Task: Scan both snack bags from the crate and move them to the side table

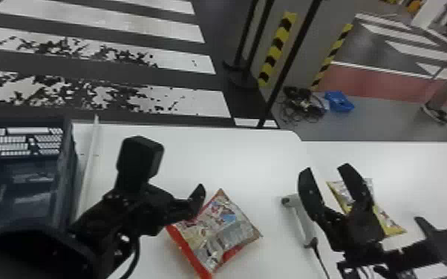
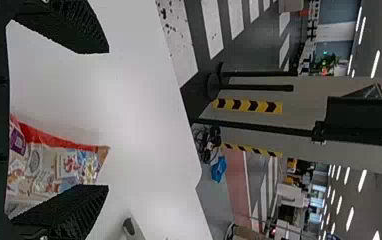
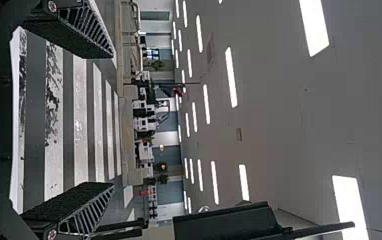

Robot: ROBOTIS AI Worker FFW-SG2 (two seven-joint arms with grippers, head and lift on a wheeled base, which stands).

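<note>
Left arm (image 1: pixel 104 217) slants inward, jaws spread apart.

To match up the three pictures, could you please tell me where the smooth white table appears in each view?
Head view: white table, lower half, right of the dark blue plastic crate.
Left wrist view: white table, between and beyond the ribbed black fingers.
Right wrist view: white table, a thin strip near the fingers' bases.
Shared landmark: dark floor with broad white stripes, beyond the table.
</note>
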